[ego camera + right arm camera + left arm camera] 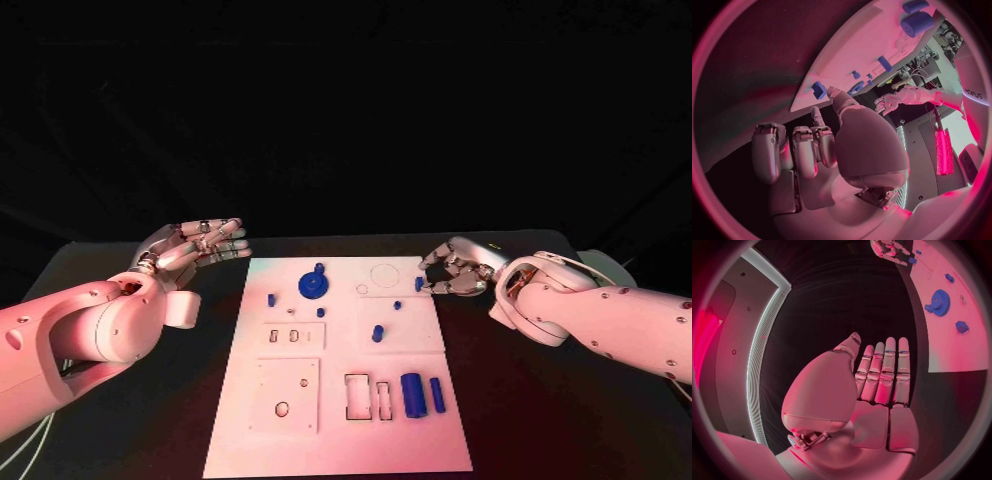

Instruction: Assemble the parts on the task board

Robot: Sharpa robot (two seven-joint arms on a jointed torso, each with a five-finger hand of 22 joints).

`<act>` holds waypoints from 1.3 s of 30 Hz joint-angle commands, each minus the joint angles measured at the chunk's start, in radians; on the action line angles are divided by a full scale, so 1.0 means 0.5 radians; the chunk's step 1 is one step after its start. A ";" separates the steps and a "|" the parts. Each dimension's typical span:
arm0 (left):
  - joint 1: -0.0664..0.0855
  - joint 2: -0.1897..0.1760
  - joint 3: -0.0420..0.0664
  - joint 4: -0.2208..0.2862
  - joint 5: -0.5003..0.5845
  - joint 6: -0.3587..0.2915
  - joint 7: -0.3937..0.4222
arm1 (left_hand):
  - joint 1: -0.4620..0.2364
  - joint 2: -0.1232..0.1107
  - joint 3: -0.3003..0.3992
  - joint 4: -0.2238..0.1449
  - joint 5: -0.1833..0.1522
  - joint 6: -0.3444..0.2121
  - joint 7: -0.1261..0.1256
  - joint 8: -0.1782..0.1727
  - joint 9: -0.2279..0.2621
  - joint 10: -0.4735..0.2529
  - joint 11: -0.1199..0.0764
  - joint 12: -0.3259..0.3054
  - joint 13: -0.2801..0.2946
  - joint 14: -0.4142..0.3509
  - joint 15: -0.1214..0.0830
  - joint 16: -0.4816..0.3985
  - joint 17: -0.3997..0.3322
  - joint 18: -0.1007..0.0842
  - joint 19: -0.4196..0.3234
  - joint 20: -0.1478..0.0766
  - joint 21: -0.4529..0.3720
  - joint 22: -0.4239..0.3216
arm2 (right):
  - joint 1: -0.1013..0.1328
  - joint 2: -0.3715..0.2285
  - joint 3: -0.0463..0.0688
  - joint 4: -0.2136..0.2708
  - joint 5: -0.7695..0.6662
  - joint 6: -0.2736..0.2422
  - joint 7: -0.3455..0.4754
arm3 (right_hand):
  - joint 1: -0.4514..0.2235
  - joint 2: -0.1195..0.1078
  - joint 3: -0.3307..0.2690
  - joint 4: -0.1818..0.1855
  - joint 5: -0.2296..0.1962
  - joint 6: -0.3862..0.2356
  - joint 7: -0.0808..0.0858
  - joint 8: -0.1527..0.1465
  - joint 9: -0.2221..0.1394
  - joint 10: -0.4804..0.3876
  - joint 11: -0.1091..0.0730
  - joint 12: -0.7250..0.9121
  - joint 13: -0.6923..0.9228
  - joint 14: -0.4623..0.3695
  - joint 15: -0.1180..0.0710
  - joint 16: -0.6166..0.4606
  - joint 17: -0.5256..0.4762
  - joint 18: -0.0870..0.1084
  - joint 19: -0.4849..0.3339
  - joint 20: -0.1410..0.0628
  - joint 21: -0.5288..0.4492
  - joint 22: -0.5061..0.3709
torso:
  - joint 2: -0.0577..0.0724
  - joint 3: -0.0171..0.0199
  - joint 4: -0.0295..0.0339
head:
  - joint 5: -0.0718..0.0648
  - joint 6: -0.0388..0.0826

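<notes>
White flat task board [339,420] lies mid-tabletop [548,420], small blue plastic parts [378,333] loose on it. My right robot hand [459,272], fingers curled, touches a small blue peg [420,284] at the board's right edge; whether it's held, can't tell. Left robot hand [195,245] flat, holding nothing. Likely picking stage; next needs a firm pinch.

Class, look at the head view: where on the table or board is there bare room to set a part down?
Bare black table lies left of the task board, and more to its right. The board's near strip below the two blue cylinders is free. Around the gear it is crowded.
</notes>
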 commanded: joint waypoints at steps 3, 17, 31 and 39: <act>0.002 -0.002 0.001 -0.006 -0.011 0.044 0.004 | -0.002 0.019 0.002 -0.015 -0.005 0.008 0.004 -0.012 -0.002 0.007 0.004 -0.012 -0.002 -0.015 0.000 -0.008 -0.002 0.016 -0.012 -0.002 -0.012 -0.003 | -0.015 0.019 0.000 -0.009 -0.063 0.031 -0.046 | -0.011 -0.009 -0.016 -0.001 0.000 -0.013 0.001 -0.012 -0.003 0.051 0.017 -0.005 0.355 0.197 0.011 -0.007 0.483 0.025 -0.009 0.002 -0.003 0.280 | 0.001 0.0013 0.000 | 0.003 -0.013; 0.002 -0.003 0.001 -0.002 -0.011 0.041 0.003 | -0.002 0.019 0.002 -0.015 -0.005 0.008 0.004 -0.012 -0.002 0.007 0.004 -0.012 -0.002 -0.015 0.000 -0.008 -0.002 0.016 -0.012 -0.002 -0.012 -0.003 | -0.023 0.055 0.000 -0.031 -0.081 0.045 -0.055 | -0.004 0.024 -0.010 -0.005 0.003 0.056 -0.013 0.031 0.013 0.076 0.006 0.017 0.381 0.201 0.005 0.001 0.498 0.019 0.011 0.001 0.014 0.299 | 0.001 0.0002 -0.001 | 0.003 -0.022; 0.002 -0.001 0.001 -0.002 -0.011 0.039 0.003 | -0.002 0.019 0.003 -0.016 -0.005 0.008 0.005 -0.013 -0.002 0.006 0.004 -0.014 -0.002 -0.015 0.000 -0.010 -0.003 0.016 -0.013 -0.001 -0.012 -0.004 | -0.024 0.077 0.000 -0.059 -0.082 0.034 -0.073 | 0.005 0.075 0.025 -0.008 0.003 0.114 -0.033 0.058 0.023 0.092 -0.012 0.030 0.398 0.203 -0.010 0.004 0.504 0.017 0.020 -0.012 0.020 0.309 | 0.002 0.0002 -0.001 | 0.006 -0.026; 0.002 0.005 0.001 -0.004 -0.011 0.045 0.004 | -0.002 0.019 0.003 -0.016 -0.005 0.008 0.005 -0.013 -0.002 0.006 0.004 -0.014 -0.002 -0.015 0.000 -0.010 -0.003 0.016 -0.013 -0.001 -0.012 -0.004 | -0.024 0.085 0.000 -0.084 -0.082 0.034 -0.095 | 0.018 0.097 0.054 -0.017 -0.027 0.129 -0.039 0.063 0.024 0.098 -0.019 0.034 0.403 0.204 -0.016 0.005 0.507 0.015 0.026 -0.018 0.026 0.315 | 0.002 0.0011 0.000 | 0.009 -0.029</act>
